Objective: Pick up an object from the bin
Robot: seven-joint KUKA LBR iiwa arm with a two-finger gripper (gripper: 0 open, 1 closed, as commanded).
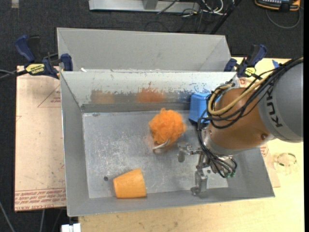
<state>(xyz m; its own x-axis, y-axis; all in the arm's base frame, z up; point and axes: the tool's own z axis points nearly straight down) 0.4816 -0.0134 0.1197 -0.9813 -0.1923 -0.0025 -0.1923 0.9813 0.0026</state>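
My gripper (190, 172) hangs low over the bin's floor at the front right, below the arm's orange cover. Its two metal fingers stand apart with nothing between them, so it is open. Just to its upper left, near the bin's middle, lies an orange fluffy ball (167, 124) with a grey curved piece at its lower edge. The nearer finger is a short way right of that ball and does not touch it. A blue blocky thing (198, 108) sits against the back right wall, partly hidden by the arm.
An orange cup (130, 183) lies on its side at the front left of the bin. The arm and its cables cover the bin's right side. Bare floor stretches along the left and between cup and gripper.
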